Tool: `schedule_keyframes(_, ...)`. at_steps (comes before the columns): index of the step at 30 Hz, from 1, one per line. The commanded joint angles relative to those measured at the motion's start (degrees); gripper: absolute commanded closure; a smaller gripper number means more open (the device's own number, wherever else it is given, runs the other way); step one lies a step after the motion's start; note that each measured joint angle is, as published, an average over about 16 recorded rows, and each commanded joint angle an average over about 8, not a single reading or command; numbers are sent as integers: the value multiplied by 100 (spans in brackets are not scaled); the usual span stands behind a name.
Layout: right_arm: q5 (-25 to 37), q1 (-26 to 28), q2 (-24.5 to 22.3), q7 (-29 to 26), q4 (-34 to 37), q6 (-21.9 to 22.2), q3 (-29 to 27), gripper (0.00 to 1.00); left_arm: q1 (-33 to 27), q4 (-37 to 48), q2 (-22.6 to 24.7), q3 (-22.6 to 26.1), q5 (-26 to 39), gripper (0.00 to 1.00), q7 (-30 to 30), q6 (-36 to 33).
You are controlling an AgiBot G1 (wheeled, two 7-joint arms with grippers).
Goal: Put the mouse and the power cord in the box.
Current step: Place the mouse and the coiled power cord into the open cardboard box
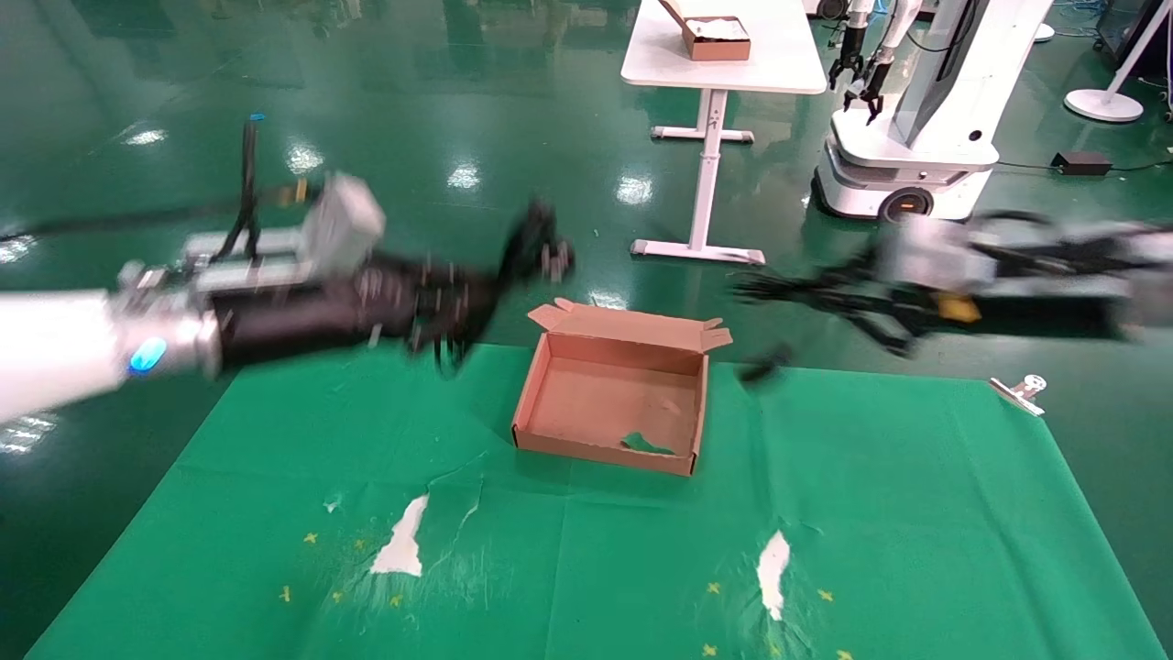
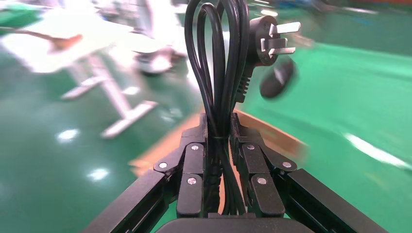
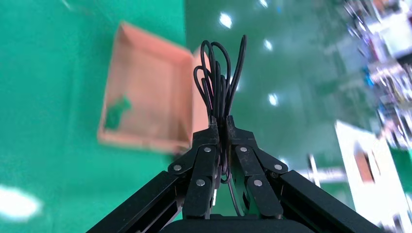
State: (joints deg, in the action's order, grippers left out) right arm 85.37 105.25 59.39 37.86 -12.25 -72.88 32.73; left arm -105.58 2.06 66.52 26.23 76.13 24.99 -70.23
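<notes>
Left gripper [image 2: 217,133] is clamped on the power cord [image 2: 218,63], held in the air off the box's left side; the loops stand above the pads and the plug [image 2: 265,39] hangs free. The cord looks thick, rubbery and springy, so pinching across the bundled loops is the right hold; expect the heavy plug end to swing. The box [image 1: 612,396] sits open at the middle of the cloth's back edge, empty apart from a green scrap. The right gripper [image 3: 219,127] is closed on the mouse cable bundle [image 3: 219,73], in the air right of the box. The mouse [image 1: 766,363] dangles below on thin limp cable: light, prone to pendulum swing, so lower it body first.
</notes>
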Motion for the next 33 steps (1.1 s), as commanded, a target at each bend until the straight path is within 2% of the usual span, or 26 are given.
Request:
schedule_keyframes(1,48,122,266,-161,-145,67,41,100,-86,11,205,-130,-198,100,-141,591)
schedule_keyframes(4,147,50,879,-92,75,663,104,100,-139,-41,471,-178,-282,100,-132,1508)
schedule_keyframes(7,245,-138,1425,43,374,1566,153,100,-167,-96,627,-182,-295,100,-84,2119)
schedule_keyframes(10,274,-432,1760,106,530,2382,182,100,-158,-134,671,-152,-256,100,-20,2389)
schedule_keyframes(12,235,-651,1866,87,502,2699,196,100,-134,-152,648,-107,-191,100,38,2405)
schedule_keyframes(13,201,-748,1883,65,453,2762,205,96,-119,-158,625,-80,-153,100,68,2379)
schedule_keyframes(20,-11,-1053,1878,-170,132,2781,351,10,13,-180,445,72,67,100,243,2049)
schedule_keyframes(21,-27,-1061,1877,-197,113,2793,383,1,34,-183,440,86,87,100,263,2025)
schedule_keyframes(28,-226,-1121,1851,-298,79,2988,503,0,169,-212,639,181,225,100,391,2108)
schedule_keyframes(33,-364,-981,1763,-175,245,3345,485,0,320,-314,965,295,381,100,533,2087)
